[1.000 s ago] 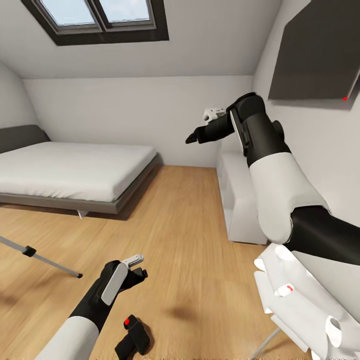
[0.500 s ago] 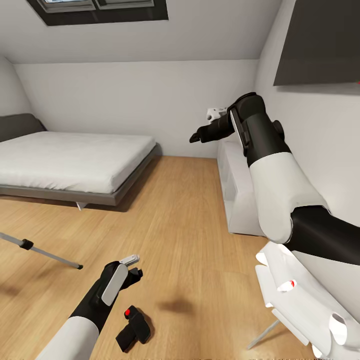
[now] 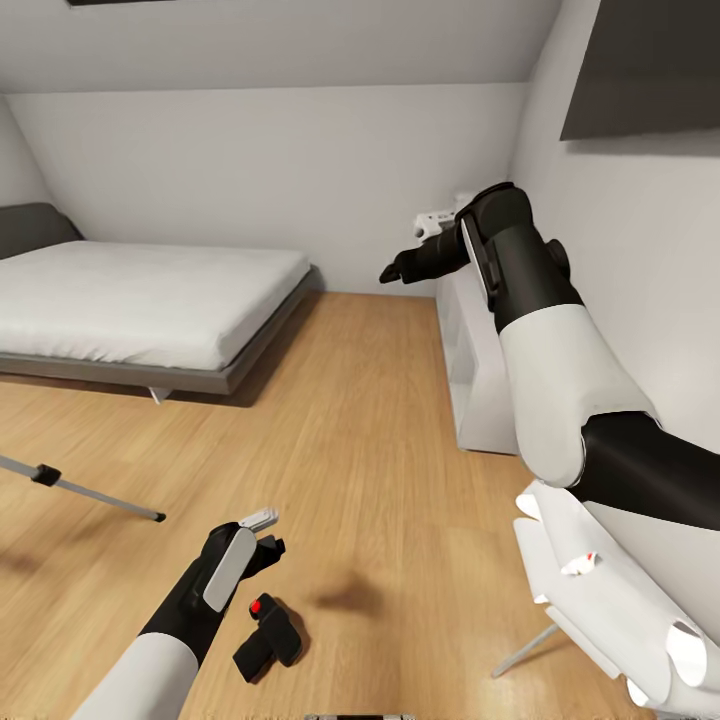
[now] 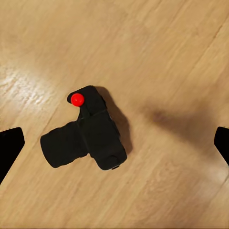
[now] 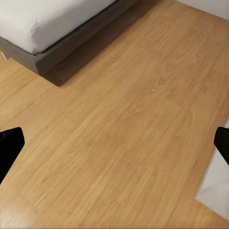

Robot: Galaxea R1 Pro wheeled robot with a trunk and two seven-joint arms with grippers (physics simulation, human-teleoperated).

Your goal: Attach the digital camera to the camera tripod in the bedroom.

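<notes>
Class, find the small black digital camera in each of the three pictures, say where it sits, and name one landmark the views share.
Head view: the digital camera lies on the wood floor, low in the picture, just below the left gripper.
Left wrist view: the digital camera lies left of centre between the spread fingertips, red button showing.
Right wrist view: not in it; the bed is.
Shared landmark: the wood floor.

Floor (image 3: 380,420): open between bed (image 3: 150,300) and shelf (image 3: 470,370).
Tripod leg (image 3: 80,487): left of camera (image 3: 268,635).
</notes>
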